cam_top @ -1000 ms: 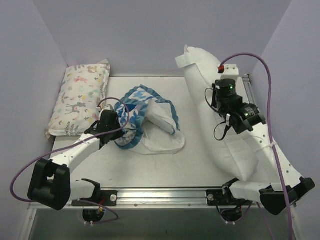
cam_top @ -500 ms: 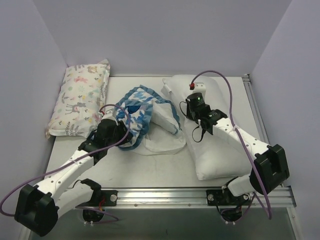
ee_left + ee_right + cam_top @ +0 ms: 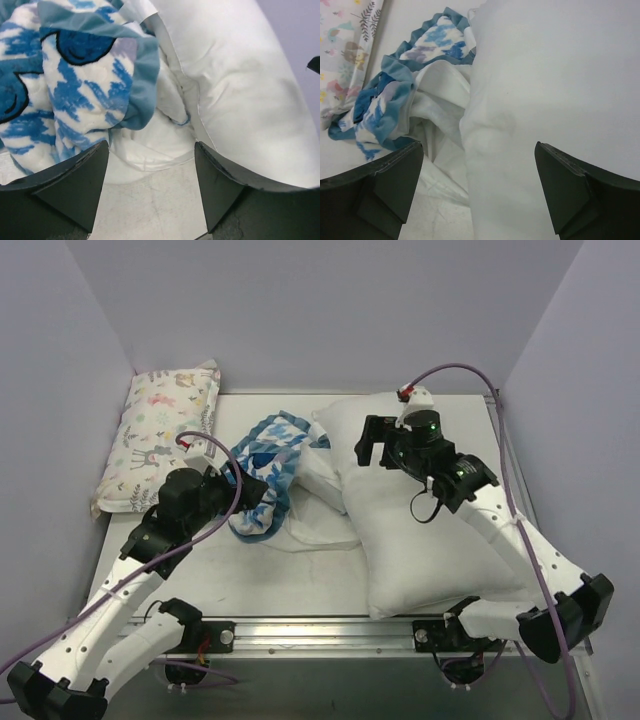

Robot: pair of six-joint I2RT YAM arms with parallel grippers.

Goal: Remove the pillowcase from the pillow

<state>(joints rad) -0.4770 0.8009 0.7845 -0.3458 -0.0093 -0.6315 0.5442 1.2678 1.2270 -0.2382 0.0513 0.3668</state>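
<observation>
Where the overhead view leaves it unclear, wrist views show left gripper and right gripper spread wide, empty; pillowcase touches pillow.

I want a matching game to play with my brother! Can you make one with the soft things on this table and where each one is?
Things:
1. crumpled blue-and-white blotchy fabric pillowcase
2. large plump plain white pillow
3. small pastel animal-print pillow

Places, seen from the top camera:
A. far left, along the wall
B. on the right, lying flat
C. in the middle, bunched in a heap

Right pairs: 1-C, 2-B, 3-A
</observation>
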